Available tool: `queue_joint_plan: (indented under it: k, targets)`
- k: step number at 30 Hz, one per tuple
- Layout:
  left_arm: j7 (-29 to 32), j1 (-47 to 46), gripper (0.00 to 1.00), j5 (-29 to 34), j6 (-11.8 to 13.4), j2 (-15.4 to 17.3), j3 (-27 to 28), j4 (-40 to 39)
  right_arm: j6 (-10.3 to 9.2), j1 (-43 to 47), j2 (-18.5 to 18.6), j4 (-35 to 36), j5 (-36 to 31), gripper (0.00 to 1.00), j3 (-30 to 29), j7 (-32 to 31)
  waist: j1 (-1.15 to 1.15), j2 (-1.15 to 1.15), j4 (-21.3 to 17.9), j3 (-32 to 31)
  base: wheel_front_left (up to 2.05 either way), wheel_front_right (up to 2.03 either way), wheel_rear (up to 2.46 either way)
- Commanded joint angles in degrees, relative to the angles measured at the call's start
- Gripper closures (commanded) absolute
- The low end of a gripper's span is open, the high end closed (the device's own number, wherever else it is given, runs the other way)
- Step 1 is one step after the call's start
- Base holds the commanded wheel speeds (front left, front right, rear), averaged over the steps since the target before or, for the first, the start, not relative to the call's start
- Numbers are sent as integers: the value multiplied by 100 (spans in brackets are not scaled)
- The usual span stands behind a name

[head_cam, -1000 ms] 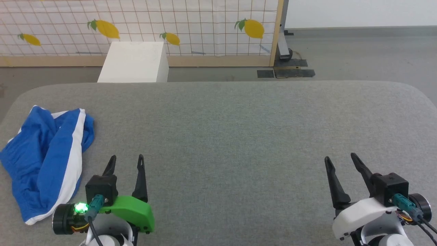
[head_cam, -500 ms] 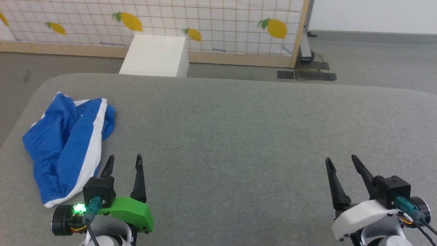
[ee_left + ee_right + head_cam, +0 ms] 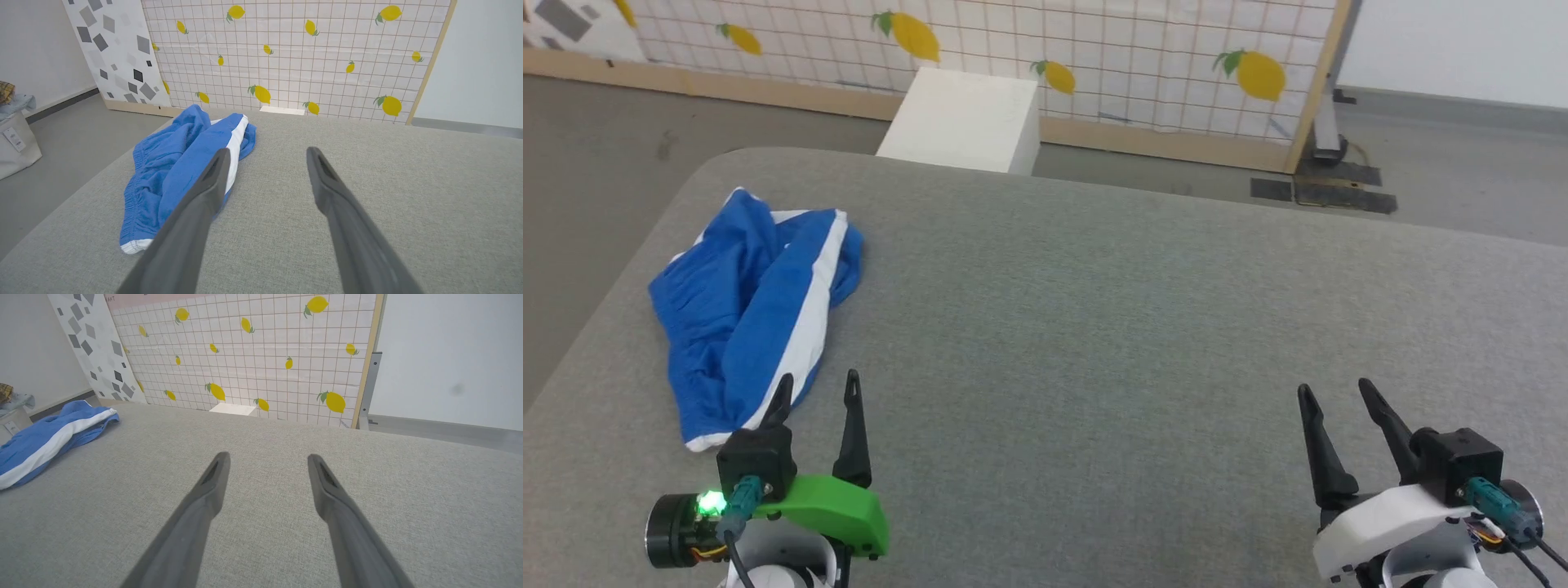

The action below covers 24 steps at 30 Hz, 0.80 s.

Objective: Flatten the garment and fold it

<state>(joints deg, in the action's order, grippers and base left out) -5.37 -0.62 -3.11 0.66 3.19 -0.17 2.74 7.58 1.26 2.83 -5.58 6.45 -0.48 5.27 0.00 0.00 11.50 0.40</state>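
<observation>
The head view has swung toward the crumpled garment [image 3: 743, 310] on the tabletop [image 3: 1135, 327]; left gripper [image 3: 818, 376] and right gripper [image 3: 1334, 386] stay open, ready to grasp.

My head view is swinging left: the shorts [image 3: 756, 318] slide in from the frame's left edge toward the middle, while the white box [image 3: 964, 121] and lemon screen [image 3: 1094, 49] drift right. The left end effector [image 3: 818, 376] has turned too. Its outer finger now overlaps the shorts' white hem, where a gap showed before.
</observation>
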Motion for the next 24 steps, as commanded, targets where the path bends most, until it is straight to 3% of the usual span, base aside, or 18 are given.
queue_joint_plan:
  k: [1, 24]
  targets:
    - [-62, 88, 0, -82, 50, -12, 20, 17, -3, 42, 2, -41, 51, 0, 10, 67, 0, 0, 98, -4, 0, 0, 0]
    - [-333, 161, 0, -173, 122, -18, 27, 155, -5, -4, 3, -397, 230, 0, 44, 340, 0, 0, 605, 13, 0, 0, 0]
